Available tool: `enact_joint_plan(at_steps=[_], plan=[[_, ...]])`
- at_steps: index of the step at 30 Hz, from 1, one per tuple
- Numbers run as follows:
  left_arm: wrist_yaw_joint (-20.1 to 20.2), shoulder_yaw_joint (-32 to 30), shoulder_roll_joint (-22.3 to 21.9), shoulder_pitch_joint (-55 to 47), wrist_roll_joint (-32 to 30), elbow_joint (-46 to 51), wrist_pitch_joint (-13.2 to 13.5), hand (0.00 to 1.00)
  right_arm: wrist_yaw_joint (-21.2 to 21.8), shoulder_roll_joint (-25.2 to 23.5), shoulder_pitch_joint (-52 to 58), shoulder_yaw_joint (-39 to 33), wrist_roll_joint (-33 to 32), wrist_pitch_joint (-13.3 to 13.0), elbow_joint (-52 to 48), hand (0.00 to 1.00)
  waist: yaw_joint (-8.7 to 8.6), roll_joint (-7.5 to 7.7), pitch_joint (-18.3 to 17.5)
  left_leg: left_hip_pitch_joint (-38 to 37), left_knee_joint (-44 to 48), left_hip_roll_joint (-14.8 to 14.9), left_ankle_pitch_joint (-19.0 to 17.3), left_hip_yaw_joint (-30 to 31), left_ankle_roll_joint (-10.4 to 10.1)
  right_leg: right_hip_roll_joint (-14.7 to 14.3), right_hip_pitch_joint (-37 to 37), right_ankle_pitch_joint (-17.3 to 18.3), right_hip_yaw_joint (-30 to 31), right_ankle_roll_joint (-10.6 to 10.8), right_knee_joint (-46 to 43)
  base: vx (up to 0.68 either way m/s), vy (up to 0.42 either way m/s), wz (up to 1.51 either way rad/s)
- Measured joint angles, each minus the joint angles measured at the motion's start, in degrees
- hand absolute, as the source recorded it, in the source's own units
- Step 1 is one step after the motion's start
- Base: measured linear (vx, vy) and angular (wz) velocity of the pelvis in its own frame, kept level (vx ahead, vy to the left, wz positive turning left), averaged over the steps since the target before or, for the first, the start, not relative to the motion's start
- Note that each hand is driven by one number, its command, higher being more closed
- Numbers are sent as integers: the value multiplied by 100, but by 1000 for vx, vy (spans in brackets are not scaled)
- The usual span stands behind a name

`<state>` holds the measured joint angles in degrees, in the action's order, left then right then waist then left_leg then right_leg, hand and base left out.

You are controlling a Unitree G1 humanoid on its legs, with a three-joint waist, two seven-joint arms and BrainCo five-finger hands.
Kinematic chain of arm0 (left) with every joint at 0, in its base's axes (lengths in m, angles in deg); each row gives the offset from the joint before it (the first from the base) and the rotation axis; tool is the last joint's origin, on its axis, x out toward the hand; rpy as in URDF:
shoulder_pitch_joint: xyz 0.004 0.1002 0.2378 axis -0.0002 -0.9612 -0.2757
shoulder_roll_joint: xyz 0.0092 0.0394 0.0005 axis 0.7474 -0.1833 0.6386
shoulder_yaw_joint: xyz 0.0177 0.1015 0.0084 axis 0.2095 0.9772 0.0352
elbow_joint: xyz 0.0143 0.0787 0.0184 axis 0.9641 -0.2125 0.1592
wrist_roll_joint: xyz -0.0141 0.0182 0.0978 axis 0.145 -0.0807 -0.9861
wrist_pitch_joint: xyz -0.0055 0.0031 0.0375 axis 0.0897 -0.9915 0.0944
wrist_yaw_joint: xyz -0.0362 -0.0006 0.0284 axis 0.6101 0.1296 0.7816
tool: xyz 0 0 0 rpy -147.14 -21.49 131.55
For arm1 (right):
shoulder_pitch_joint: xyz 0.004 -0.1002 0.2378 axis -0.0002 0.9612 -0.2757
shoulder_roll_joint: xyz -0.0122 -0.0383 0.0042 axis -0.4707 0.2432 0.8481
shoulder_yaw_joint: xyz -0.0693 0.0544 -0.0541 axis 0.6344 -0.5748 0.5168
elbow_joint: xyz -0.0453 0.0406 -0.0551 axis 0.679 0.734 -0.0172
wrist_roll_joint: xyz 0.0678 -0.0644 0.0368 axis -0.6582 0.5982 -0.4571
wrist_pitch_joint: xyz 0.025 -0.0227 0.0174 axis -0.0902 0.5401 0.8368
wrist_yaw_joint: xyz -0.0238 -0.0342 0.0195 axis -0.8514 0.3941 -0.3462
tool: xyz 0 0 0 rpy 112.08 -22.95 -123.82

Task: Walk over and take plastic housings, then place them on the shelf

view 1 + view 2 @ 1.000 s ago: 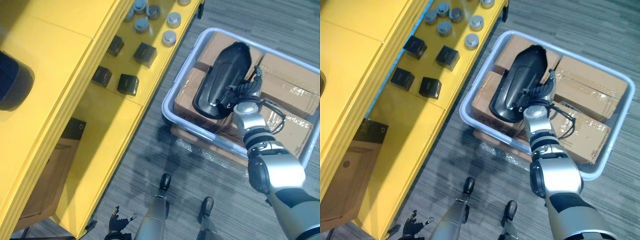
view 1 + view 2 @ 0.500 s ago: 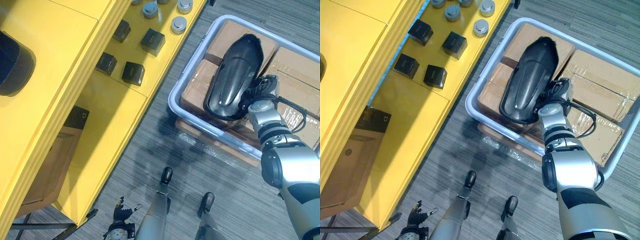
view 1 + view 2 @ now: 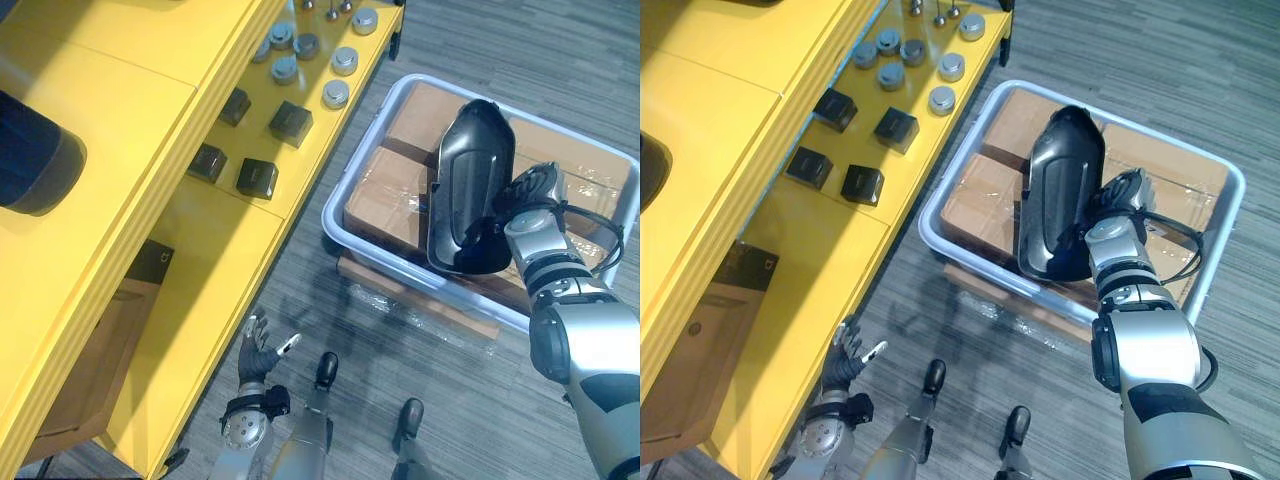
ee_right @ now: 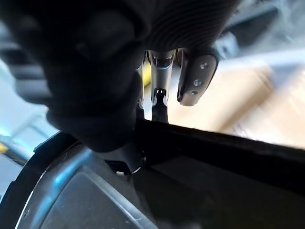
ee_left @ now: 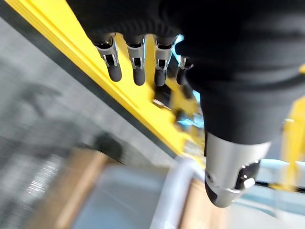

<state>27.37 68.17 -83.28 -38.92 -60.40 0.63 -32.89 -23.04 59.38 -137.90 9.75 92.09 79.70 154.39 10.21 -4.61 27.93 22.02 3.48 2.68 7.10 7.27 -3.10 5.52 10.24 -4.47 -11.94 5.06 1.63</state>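
A long glossy black plastic housing (image 3: pixel 468 190) stands tilted over the cardboard boxes (image 3: pixel 390 195) in a pale grey tub (image 3: pixel 340 235). My right hand (image 3: pixel 530 190) holds its right edge. In the right wrist view the fingers (image 4: pixel 195 81) hook over the housing's (image 4: pixel 95 200) dark rim. My left hand (image 3: pixel 262 350) hangs low beside the yellow shelf (image 3: pixel 230 230) with its fingers (image 5: pixel 138 71) straight and nothing in it.
The shelf's lower board carries several black cubes (image 3: pixel 257 178) and grey round caps (image 3: pixel 335 93). A dark rounded object (image 3: pixel 30 155) sits on the upper board at the left. Grey carpet lies between the shelf and the tub.
The housing has risen from lying on the boxes to standing steeply, as my right hand closed on its edge. My left hand has come up into view. The camera has shifted.
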Motion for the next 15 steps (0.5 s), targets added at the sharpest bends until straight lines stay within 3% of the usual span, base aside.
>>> enact_joint_plan(at_steps=[5,10,15], plan=[[45,139,69,746,704,55,-6,0,-55,-175,416,277,556,-4,-1218,100,-130,13,-74,-370,-437,88,239,-101,-50,-48,-125,32,34,-48,-1,11,-47,-9],[107,418,285,1716,1831,-326,1,0,-82,-926,923,498,719,-3,-2621,100,-349,274,-395,-645,-760,230,379,-378,-114,-134,-132,31,206,-53,27,-7,-45,-25],[104,665,211,1950,2600,-532,3,0,-270,-1726,1842,658,904,-10,-4066,100,-602,495,-765,-939,-838,265,384,-616,-126,-146,-289,31,370,-60,108,4,-13,-26]])
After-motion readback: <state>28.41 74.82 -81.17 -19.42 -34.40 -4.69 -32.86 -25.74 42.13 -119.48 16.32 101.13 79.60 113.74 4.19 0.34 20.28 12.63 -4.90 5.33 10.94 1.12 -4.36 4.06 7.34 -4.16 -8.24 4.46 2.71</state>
